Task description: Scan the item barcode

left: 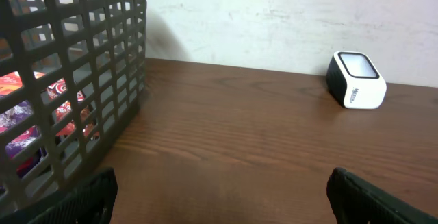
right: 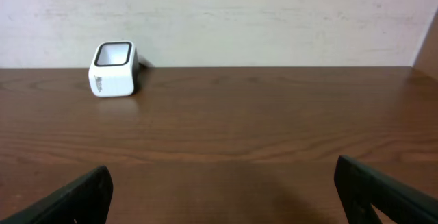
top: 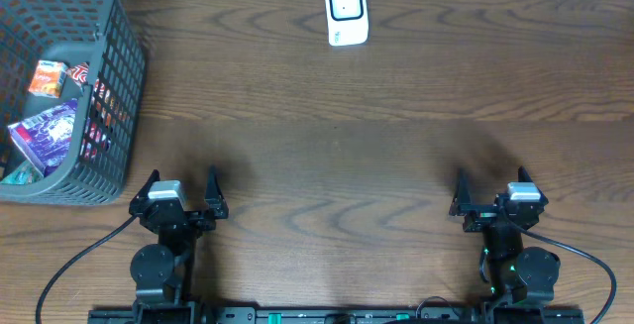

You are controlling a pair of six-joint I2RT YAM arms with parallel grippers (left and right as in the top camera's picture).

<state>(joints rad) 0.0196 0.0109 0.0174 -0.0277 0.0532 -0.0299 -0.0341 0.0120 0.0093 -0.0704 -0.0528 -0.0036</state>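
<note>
Bench (top: 396, 156): dark brown wood, wavy grain, faint sheen. Basket (top: 121, 76): grey plastic lattice with square holes, upright at bench's far-left corner, partly cut off by frame edge in overhead view. Wall (right: 274, 18): off-white, scuffed, rising just behind bench's far edge. Tiny red speck on wall near basket's top.

White scanner (top: 347, 11) far centre; packets (top: 48, 131) in basket (top: 111, 165)

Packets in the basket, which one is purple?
The purple packet at the basket's near end; the orange packet lies farther back, the red packets along its side wall.
</note>
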